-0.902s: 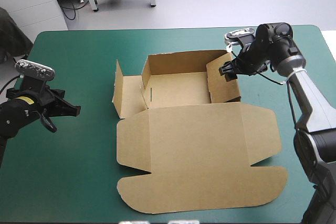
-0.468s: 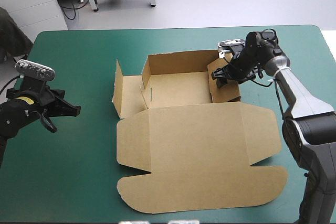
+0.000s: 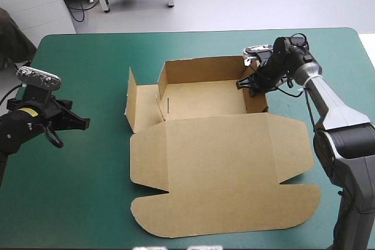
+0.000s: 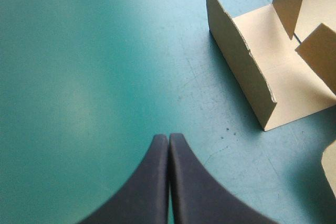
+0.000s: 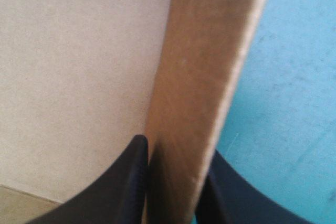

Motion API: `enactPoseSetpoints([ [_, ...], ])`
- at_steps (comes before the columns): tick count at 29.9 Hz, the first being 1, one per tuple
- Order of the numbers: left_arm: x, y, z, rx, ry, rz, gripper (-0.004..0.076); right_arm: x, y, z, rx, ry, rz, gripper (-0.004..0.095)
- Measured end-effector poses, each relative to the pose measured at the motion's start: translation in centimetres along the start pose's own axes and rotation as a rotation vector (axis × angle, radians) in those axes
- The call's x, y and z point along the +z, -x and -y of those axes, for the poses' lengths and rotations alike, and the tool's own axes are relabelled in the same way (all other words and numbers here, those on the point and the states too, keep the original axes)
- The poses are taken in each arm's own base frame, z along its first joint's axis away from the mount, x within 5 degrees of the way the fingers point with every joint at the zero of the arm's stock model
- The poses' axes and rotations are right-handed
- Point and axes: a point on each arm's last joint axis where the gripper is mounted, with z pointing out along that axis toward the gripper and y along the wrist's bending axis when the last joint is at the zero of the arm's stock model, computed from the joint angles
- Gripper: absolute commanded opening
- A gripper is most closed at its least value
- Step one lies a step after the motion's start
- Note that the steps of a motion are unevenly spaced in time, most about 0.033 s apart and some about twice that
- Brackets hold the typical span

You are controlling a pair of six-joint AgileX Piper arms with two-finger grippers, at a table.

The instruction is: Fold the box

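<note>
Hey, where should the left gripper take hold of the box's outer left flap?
Probably grip the flap by its free top edge, from above, straddling the thin board: it stands upright, both faces exposed, nearest the left gripper, which is shut now.

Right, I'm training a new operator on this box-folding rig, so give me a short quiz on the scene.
1. True or false: the black-finned left gripper touches the brown cut-board box.
2. Which raised wall is the right gripper closing on? A right B far C left
3. Fill in: the box's broad lid lies ____ on the teal-green table cover.
Key: 1 false; 2 A; 3 flat.
</note>
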Motion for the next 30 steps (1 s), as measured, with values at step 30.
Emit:
enactPoseSetpoints([
  [30, -0.1, -0.5, -1.1, -0.056, 0.114, -0.047, -0.0033, -22.2, -5.8, 7.2, 0.042, -0.004, 0.481, -0.0024],
])
